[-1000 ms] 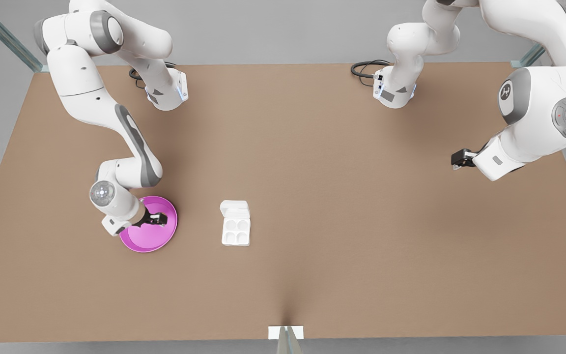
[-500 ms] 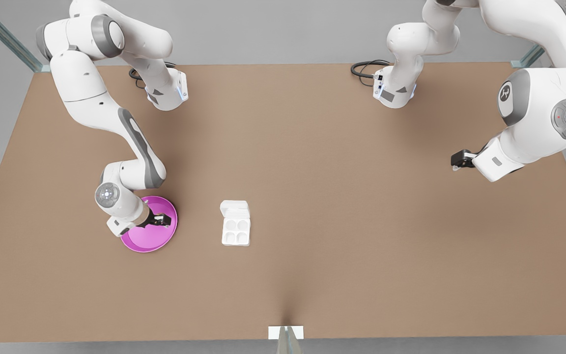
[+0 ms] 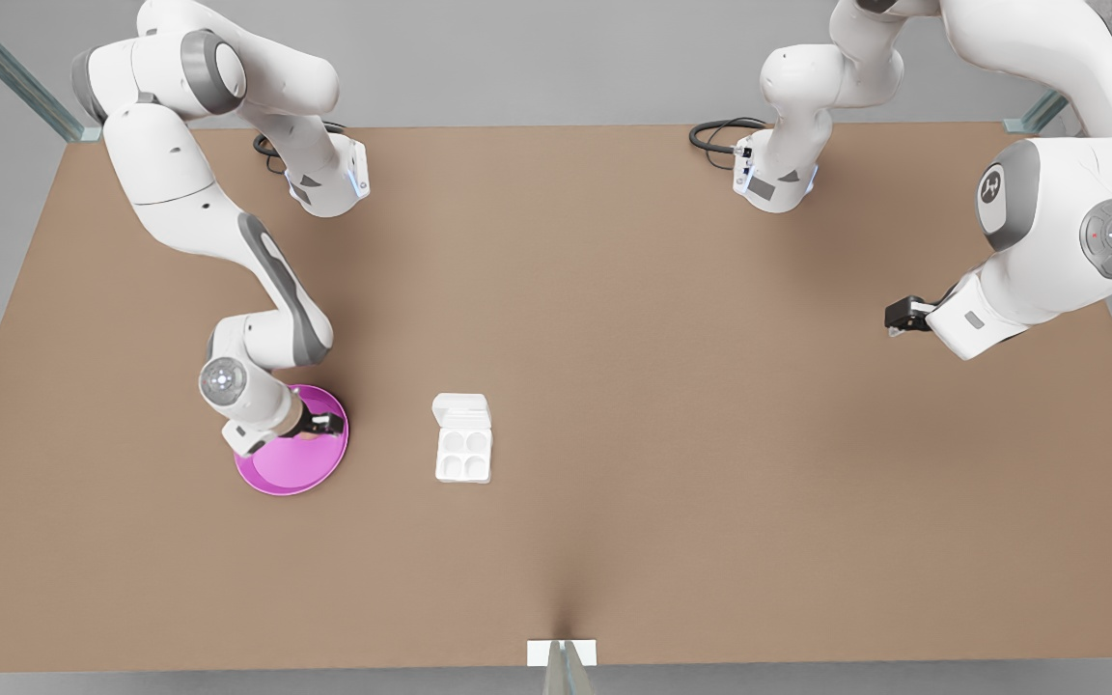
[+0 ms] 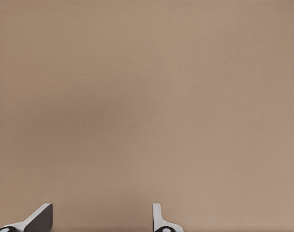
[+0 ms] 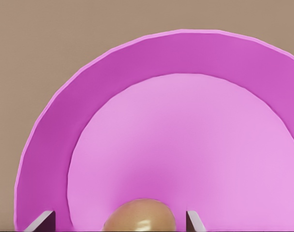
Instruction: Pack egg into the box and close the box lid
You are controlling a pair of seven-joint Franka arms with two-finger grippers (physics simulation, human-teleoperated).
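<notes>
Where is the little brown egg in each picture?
Front view: the egg peeks out on the pink plate at the right gripper, toward the front view's left.
Right wrist view: the egg lies between the right gripper's open fingers, on the pink plate.
Left wrist view: bare table under the waiting left gripper; no egg.
Shared landmark: the pink plate.

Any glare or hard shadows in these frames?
Front view: soft arm shadows on the brown table, no glare. Right wrist view: small highlight on the tan-brown oval egg between the open right pincer's fingers; round pink plate rim darker. Left wrist view: faint dark patch near the open left pincer.
</notes>
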